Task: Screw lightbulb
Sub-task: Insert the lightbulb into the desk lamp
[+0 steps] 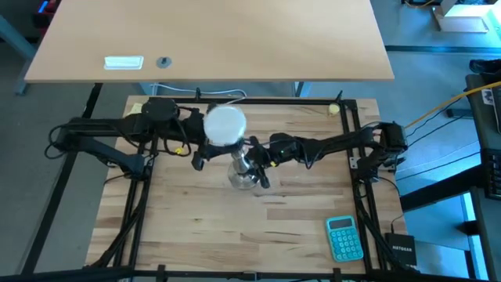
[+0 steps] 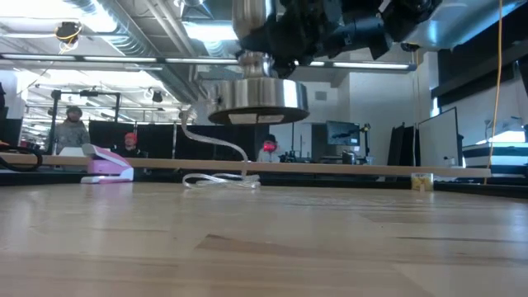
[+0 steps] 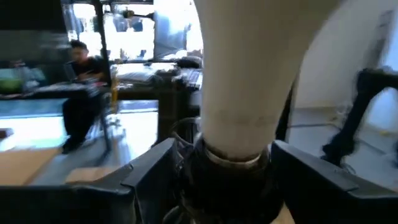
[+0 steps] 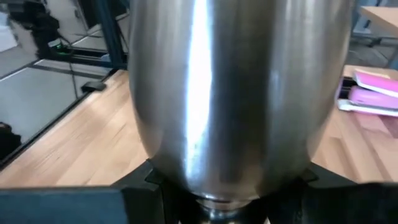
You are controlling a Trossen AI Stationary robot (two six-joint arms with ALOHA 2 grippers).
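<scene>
The white frosted lightbulb stands globe-up over the shiny metal socket stand. In the left wrist view its narrow neck meets the stand's black top. My left gripper comes from the table's left and is part open around the neck. My right gripper comes from the right and is shut on the stand. In the low view the stand's round base hangs above the table. My left gripper has a finger on each side of the bulb's neck, where it enters the black top. The fingers come level from the table's left. The bulb stands upright with its globe above them. My right gripper pinches the metal stand's narrow lower body between its two fingers, coming level from the table's right. The stand is upright and lifted clear of the table, its base above the wood.
A teal calculator lies near the table's front right. A white cable and a pink object lie at the far edge. Black frame rails run along the table's sides. People sit in the room beyond.
</scene>
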